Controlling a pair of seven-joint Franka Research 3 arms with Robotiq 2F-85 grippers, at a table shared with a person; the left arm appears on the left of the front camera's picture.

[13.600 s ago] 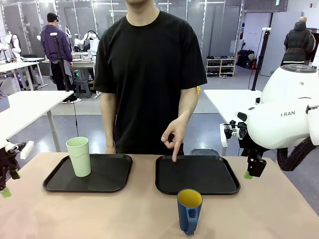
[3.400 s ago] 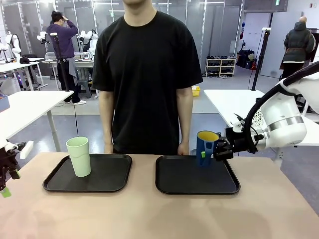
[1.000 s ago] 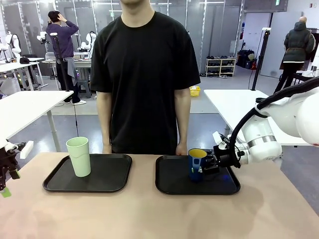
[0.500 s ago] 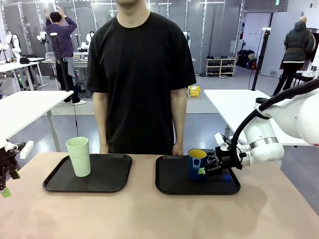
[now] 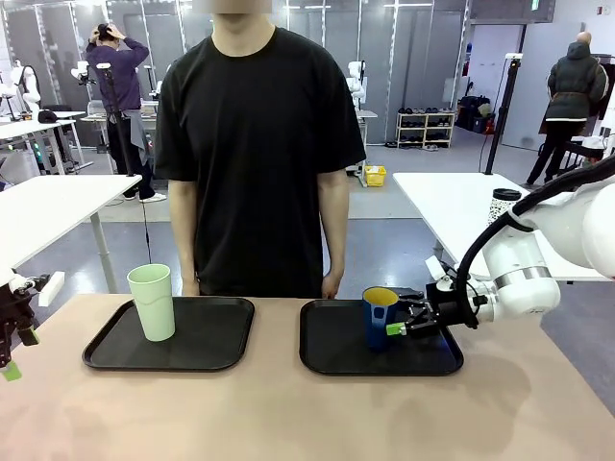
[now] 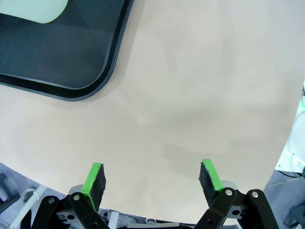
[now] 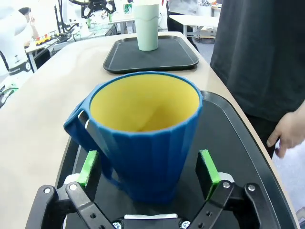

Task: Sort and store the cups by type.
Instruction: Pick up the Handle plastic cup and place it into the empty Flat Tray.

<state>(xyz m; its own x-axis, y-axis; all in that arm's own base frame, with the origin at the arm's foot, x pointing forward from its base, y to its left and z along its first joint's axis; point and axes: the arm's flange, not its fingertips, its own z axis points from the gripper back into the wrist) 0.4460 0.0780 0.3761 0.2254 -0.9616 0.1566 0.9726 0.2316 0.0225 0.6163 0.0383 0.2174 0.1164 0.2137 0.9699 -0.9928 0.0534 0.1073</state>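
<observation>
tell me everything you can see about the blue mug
The blue mug is dark blue outside with faceted sides, yellow and empty inside, with one blue handle; it looks like ceramic or hard plastic. It stands upright on the black tray on the robot's right side. The right hand is open, its green pads either side of the mug, apparently not pressing it.

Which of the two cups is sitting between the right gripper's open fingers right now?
The dark blue mug, yellow inside with a handle, on the right tray. The mint-green tumbler stands on the left tray.
</observation>
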